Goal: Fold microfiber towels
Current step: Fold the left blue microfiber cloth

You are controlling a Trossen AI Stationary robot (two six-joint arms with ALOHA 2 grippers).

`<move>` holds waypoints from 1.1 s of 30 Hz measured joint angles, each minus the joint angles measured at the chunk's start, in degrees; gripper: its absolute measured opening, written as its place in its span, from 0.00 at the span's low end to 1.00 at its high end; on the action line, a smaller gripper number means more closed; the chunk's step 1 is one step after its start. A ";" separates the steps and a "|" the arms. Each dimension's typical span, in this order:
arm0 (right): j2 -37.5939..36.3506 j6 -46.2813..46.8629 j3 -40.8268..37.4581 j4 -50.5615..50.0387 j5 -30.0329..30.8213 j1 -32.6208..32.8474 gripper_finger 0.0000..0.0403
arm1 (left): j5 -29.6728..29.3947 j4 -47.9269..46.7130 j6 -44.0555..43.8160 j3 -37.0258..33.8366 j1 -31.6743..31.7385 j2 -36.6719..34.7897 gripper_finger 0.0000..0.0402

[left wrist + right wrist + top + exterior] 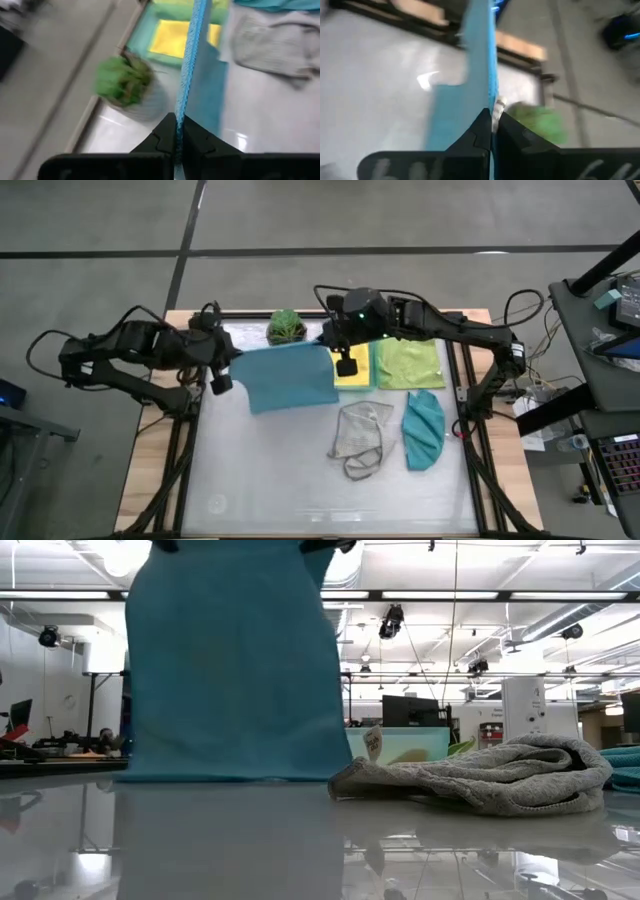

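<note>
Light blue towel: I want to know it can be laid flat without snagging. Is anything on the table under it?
Nothing visible. The light blue towel hangs between the left gripper and right gripper; the crumpled grey towel lies off to one side.

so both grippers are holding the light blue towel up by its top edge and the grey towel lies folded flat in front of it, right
Not quite: the grey towel lies crumpled, not folded flat, as the high view shows. The left gripper and right gripper do hold the light blue towel up.
</note>
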 joint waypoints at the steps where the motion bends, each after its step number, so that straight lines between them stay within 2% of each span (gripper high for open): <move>1: -0.08 1.08 -0.23 -1.33 -2.32 0.11 0.02 | 1.59 0.43 -0.85 -0.98 -0.10 0.00 0.00; 5: -0.08 4.57 -3.41 -3.20 -9.62 1.80 0.02 | 6.68 2.53 -5.19 -6.55 -1.96 0.17 0.00; 10: -0.08 6.38 -6.83 -3.68 -11.61 6.27 0.02 | 17.60 8.12 -10.80 -12.23 -6.77 1.05 0.00; 13: -0.13 1.74 -6.84 -3.07 -11.76 8.37 0.02 | 18.79 8.68 -11.22 -12.02 -9.80 2.58 0.00; 16: -0.39 0.00 -5.61 -1.44 -8.02 8.36 0.02 | 13.98 6.35 -9.52 -10.48 -9.82 3.44 0.00; 22: -0.21 -2.70 -4.53 3.82 3.43 3.35 0.02 | -4.59 -3.46 -5.16 -7.29 -6.45 3.18 0.00; 28: 1.12 -3.72 -4.56 14.48 3.99 -3.71 0.02 | -13.42 -4.20 6.94 -2.16 2.63 2.57 0.00; 33: 1.12 -0.33 -4.11 17.71 3.20 -5.97 0.02 | -15.68 -4.01 8.57 2.25 8.69 2.59 0.00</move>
